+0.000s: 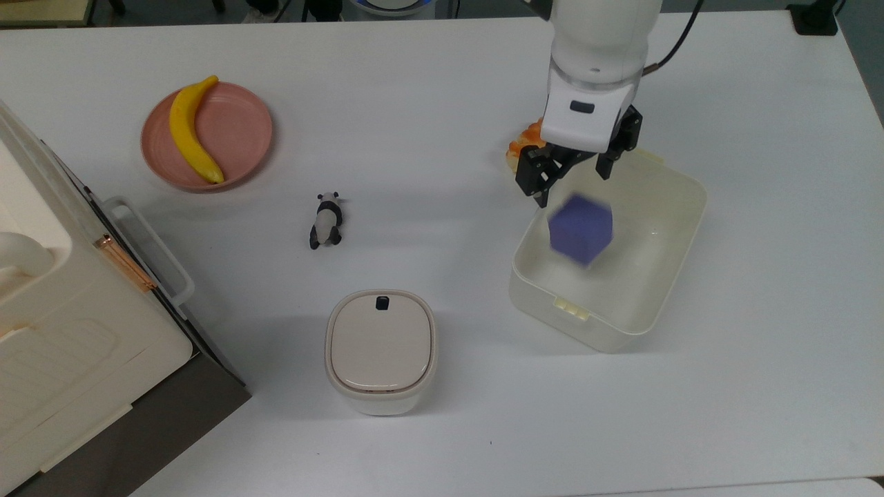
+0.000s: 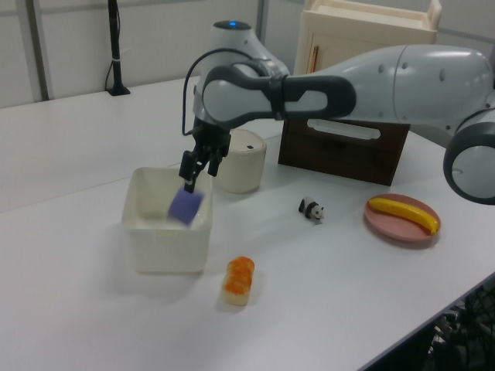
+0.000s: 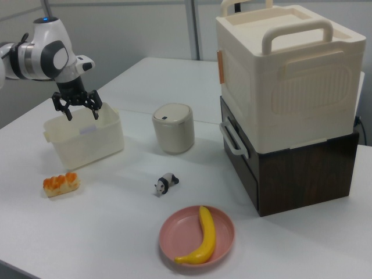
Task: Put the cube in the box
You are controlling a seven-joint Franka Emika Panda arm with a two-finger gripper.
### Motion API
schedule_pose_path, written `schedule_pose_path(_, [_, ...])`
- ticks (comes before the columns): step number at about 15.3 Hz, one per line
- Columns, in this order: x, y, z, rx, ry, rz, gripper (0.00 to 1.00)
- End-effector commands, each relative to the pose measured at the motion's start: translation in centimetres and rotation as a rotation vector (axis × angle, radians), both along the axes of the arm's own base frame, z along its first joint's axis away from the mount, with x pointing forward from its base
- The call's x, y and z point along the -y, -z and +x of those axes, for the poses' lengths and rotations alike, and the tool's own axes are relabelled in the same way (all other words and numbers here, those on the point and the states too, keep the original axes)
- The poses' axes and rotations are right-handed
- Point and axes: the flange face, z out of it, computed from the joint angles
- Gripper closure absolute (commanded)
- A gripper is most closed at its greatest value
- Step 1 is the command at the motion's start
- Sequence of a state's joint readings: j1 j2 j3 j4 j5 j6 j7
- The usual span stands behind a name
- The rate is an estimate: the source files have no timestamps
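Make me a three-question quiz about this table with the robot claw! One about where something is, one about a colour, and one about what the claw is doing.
1. Where is the banana?
A. On the pink plate
B. Inside the box
C. On the small lidded bin

2. What colour is the cube?
A. Orange
B. Blue-purple
C. Yellow

3. What is the claw doing?
A. Shut on the panda figurine
B. Shut on the cube
C. Open above the box, with the cube below it

Answers:
1. A, since the top view shows the banana lying across the pink plate.
2. B, as the cube looks blue-purple in the top view and the left view.
3. C, because the fingers stand spread apart over the box and the cube sits lower, free of them, within the box's walls.
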State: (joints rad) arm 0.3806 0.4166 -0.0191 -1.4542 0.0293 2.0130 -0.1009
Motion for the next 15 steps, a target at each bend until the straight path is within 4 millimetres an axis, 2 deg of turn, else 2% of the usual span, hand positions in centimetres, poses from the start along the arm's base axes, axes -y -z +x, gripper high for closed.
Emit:
schedule_pose_path(1, [-0.6,-0.5,0.3,0.031,0.053,-0.007,0.00])
schedule_pose_path(3, [0.3,-2.8,0.0,0.051,0.071,0.011,0.00])
schedule_pose_path(4, [1.5,-4.2,-0.4,0.048,0.086,0.012,0.00])
schedule_pose_path(8, [9.4,-8.8,-2.3,-0.077,0.259,-0.019,0.00])
schedule_pose_path(9, [10.8,-9.4,-2.8,-0.106,0.314,-0.027,0.00])
schedule_pose_path(11, [15.2,-10.7,-3.6,-0.153,0.439,-0.037,0.00])
schedule_pose_path(13, [18.5,-12.4,-5.0,-0.171,0.478,-0.038,0.00])
schedule_pose_path(15, [21.5,-13.2,-5.3,-0.171,0.526,-0.033,0.00])
